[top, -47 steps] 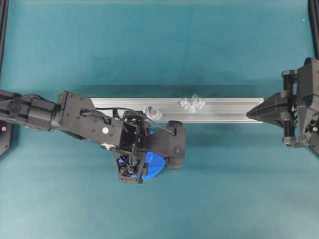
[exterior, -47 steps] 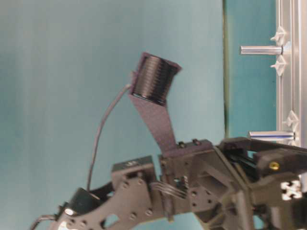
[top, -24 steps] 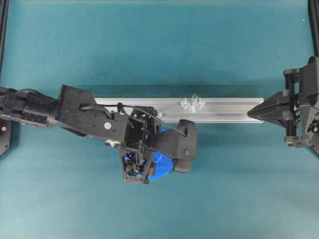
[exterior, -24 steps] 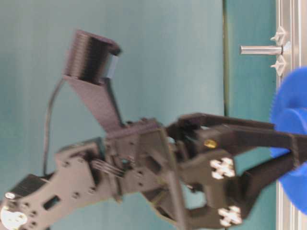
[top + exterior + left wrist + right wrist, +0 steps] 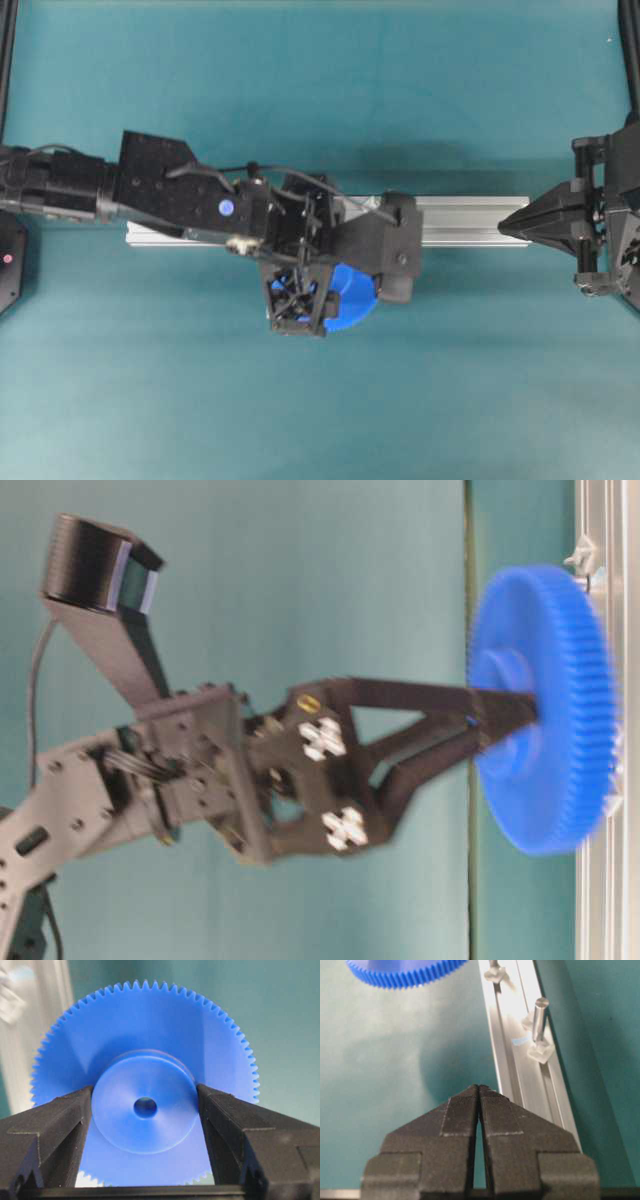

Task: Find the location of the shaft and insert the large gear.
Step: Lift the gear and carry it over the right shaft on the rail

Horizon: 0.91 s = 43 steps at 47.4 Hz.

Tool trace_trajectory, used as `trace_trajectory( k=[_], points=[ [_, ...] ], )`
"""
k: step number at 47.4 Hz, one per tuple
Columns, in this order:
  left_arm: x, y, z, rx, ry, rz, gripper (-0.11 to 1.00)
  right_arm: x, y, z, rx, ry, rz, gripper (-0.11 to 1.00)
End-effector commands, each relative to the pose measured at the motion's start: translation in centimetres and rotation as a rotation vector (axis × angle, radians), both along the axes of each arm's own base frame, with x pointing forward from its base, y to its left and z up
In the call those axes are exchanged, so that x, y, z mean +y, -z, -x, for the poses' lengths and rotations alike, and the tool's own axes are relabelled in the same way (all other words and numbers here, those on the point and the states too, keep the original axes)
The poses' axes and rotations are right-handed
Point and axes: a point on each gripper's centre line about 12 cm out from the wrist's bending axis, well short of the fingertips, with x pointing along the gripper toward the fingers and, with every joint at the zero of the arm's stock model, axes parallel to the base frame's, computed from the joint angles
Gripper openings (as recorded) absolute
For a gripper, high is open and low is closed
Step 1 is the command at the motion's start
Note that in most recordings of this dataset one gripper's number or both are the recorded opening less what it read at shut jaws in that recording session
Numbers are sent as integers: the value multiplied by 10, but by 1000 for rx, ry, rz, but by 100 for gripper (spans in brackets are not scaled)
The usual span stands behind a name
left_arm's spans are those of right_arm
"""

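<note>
The large gear (image 5: 145, 1025), a bright-blue toothed wheel, is held by its raised hub (image 5: 145, 1105) between the fingers of my left gripper (image 5: 145, 1107). Seen from overhead, the left gripper (image 5: 335, 290) hangs over the aluminium rail (image 5: 470, 220) and part of the large gear (image 5: 352, 298) shows below it. The shaft (image 5: 539, 1017) stands bare on the rail (image 5: 520, 1075) between its clear mounts, with the gear's edge (image 5: 405, 972) off to its left. From overhead the shaft is hidden under the arm. My right gripper (image 5: 478, 1089) is shut and empty at the rail's right end (image 5: 505, 228).
A second clear mount (image 5: 495, 972) sits farther along the rail. From table level the large gear (image 5: 545, 710) covers part of the rail (image 5: 600, 900), and one mount (image 5: 583, 555) shows above it. Teal table surface (image 5: 320, 100) surrounds the rail.
My left arm has moved right along the rail with the gear in its grip, and now covers both pegs from overhead. The right gripper has stayed put.
</note>
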Motion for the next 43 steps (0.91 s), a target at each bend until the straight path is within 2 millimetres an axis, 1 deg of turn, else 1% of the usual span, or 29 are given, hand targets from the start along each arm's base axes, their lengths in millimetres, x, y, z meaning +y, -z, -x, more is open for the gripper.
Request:
trace_trajectory(
  k=[1,11,21,43],
  points=[
    [5,-41,-1,-97,-2,-2,70,-1,-5,-2,-17,7,-6,3],
    [12,-51,-8,-108,2,-16,70,-1,-2,2,-19,7,-6,3],
    [23,-62,-17,-140,-13,-20,70,0,-6,4,-37,7,-5,3],
    [46,-85,-25,-184,-15,-52,70,0,-10,12,-52,6,-6,3]
  ],
)
